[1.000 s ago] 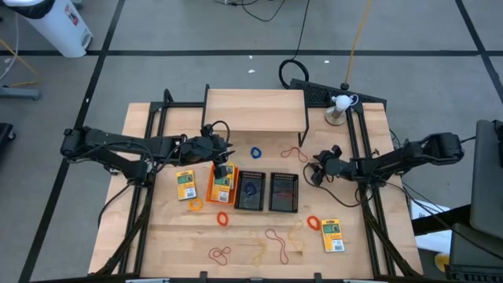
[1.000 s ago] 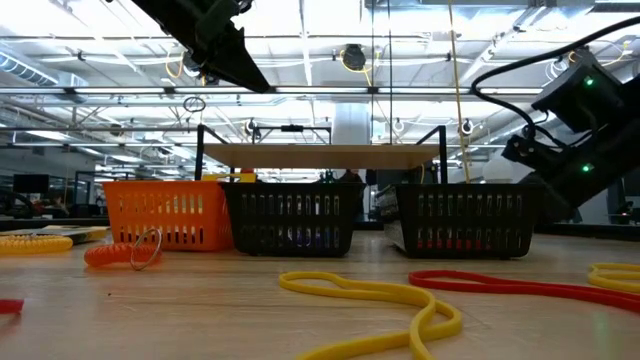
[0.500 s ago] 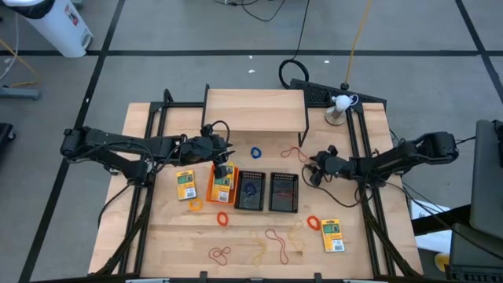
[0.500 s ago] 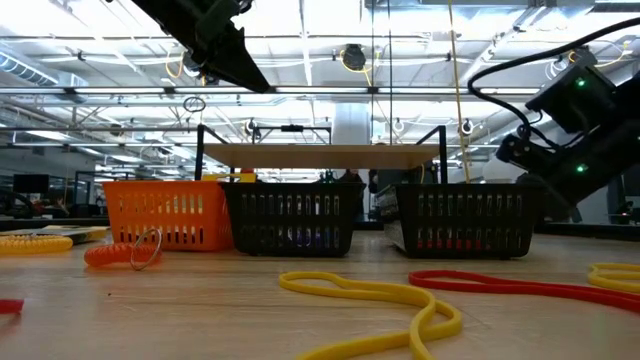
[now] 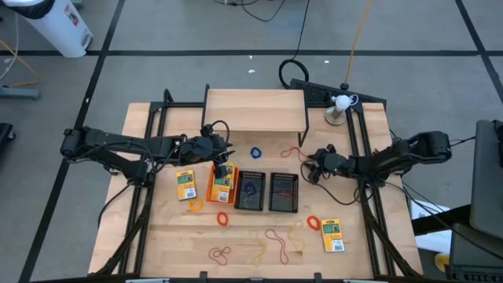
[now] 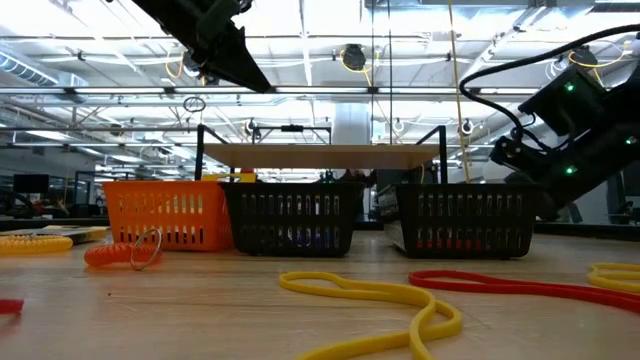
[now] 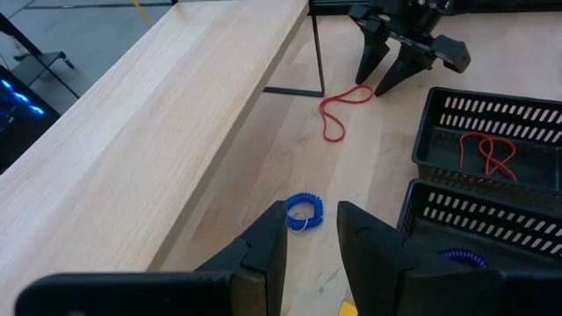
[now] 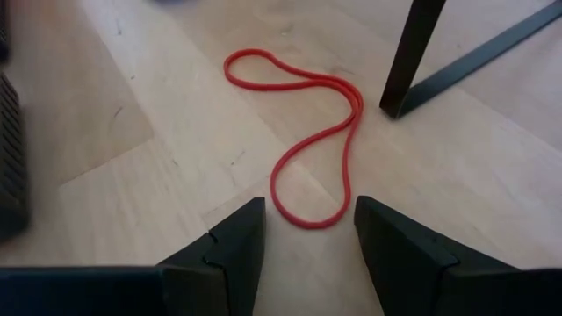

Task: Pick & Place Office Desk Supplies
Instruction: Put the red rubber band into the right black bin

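Frame centre, high view: we log three mesh bins (image 5: 252,191) in a row | shelf (image 5: 255,111) above them | one pack (image 5: 185,185) left of the row, another (image 5: 332,234) lower right | rubber-band loops (image 5: 267,245) strewn below | left gripper (image 5: 222,154) above the leftmost bin | right gripper (image 5: 310,167) upper right of the row.

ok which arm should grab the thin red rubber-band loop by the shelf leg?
Right. The right gripper is open and lined up on the red rubber-band loop; the left gripper sits over by the orange mesh bin.
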Controlling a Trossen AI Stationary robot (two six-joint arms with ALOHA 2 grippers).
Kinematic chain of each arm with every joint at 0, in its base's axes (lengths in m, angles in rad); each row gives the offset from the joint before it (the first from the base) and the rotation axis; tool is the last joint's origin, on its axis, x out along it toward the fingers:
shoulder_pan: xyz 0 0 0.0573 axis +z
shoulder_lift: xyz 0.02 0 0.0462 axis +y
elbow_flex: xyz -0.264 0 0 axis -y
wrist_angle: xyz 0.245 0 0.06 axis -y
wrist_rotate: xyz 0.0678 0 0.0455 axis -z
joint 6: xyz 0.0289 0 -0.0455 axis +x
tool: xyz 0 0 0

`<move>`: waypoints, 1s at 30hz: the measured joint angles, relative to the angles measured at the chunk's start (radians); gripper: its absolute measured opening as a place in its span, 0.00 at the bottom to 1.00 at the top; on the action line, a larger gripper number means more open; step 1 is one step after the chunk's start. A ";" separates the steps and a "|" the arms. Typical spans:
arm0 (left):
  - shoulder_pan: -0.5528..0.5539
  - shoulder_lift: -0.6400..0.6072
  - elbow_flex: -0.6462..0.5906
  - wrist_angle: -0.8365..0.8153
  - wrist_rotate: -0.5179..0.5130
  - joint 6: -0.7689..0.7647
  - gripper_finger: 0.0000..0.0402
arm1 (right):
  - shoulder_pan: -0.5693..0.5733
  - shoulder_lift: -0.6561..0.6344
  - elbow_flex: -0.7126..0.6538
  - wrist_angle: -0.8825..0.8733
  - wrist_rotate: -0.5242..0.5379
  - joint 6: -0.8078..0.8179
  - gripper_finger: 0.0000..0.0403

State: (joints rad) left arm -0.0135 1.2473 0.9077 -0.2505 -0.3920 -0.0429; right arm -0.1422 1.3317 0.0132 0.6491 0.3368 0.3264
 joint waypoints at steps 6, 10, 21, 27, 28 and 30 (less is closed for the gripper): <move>0.000 0.000 0.000 0.000 0.000 0.000 0.25 | -0.009 0.039 0.003 0.037 -0.001 -0.006 0.42; 0.000 0.000 0.000 0.001 0.000 0.000 0.25 | -0.009 0.065 0.012 0.048 0.008 -0.009 0.42; 0.000 0.000 0.000 0.000 0.000 0.003 0.25 | -0.011 0.086 0.019 0.046 0.009 0.022 0.13; 0.000 0.000 0.000 0.000 0.000 0.002 0.25 | -0.011 0.086 0.019 0.049 0.007 0.055 0.01; 0.000 0.000 0.000 0.000 0.000 0.002 0.25 | -0.011 0.087 0.019 0.061 0.003 0.049 0.01; 0.000 0.000 0.000 0.000 0.000 0.002 0.25 | -0.011 0.085 0.019 0.098 -0.004 0.037 0.00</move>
State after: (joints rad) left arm -0.0135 1.2476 0.9077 -0.2501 -0.3916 -0.0410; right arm -0.1528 1.4167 0.0322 0.7475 0.3333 0.3633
